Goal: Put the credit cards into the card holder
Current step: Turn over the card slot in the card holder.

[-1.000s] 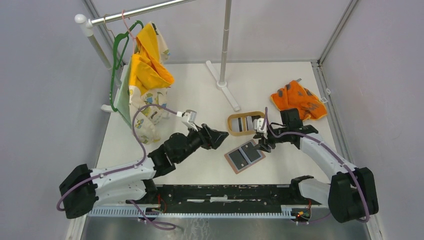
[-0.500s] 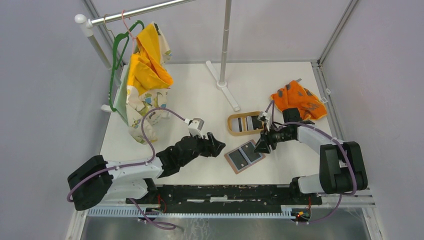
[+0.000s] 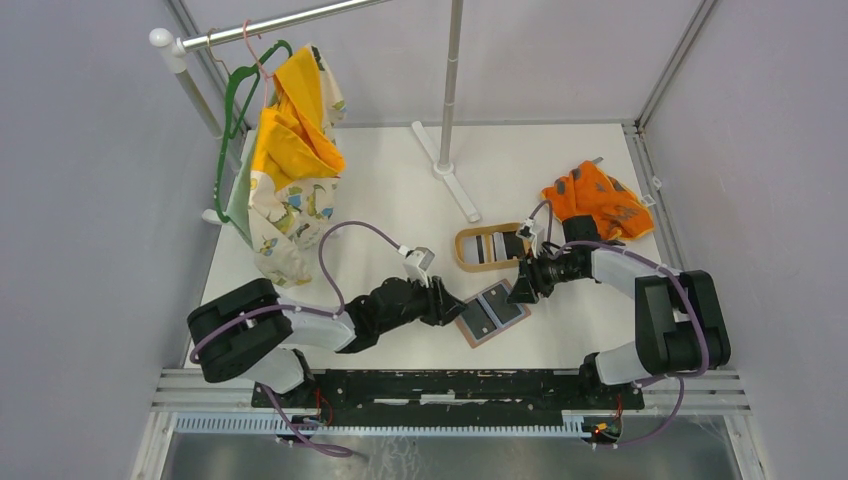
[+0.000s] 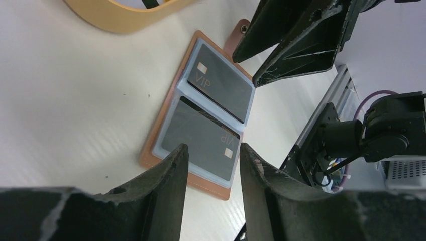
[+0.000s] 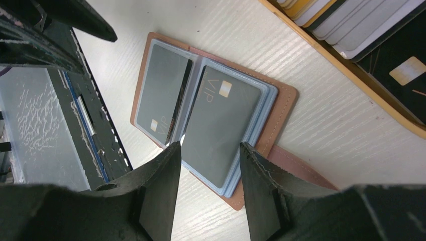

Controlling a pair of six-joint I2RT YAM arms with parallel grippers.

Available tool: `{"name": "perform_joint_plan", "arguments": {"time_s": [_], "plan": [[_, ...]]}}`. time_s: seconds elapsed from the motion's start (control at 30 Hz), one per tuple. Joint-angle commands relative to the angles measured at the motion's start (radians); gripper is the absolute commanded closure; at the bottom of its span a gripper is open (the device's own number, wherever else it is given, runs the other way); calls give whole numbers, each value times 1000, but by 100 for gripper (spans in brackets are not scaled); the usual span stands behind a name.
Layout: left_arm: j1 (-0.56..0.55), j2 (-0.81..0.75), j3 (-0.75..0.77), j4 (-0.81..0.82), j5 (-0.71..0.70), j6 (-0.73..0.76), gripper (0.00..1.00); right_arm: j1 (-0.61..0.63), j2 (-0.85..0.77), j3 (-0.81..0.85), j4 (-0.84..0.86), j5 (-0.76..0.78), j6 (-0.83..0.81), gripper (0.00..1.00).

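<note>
Card holder (image 5: 282, 108) open flat, dark VIP cards (image 5: 223, 128) in both pockets; fingers (image 5: 158, 196) apart, empty.

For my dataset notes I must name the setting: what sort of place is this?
Probably a robot lab test cell, not a home: a white table boxed in by grey panels, two arms bolted to a rail, and staged props such as a clothes rack.

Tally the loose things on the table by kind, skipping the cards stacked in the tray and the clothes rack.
Reddish-brown leather folding card holder: 1
Dark grey rectangular plastic VIP cards in its pockets: 2
Oval light-wood tray: 1
Orange patterned cloth: 1
Total: 5
</note>
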Motion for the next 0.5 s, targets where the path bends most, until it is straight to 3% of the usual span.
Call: {"name": "perform_joint_plan", "arguments": {"time_s": [0.0, 0.47], "plan": [[-19, 61, 64, 133, 36, -44, 53, -3, 10, 23, 27, 36, 39, 48], [-43, 296, 226, 85, 92, -68, 73, -2, 52, 20, 29, 46, 72, 51]]}}
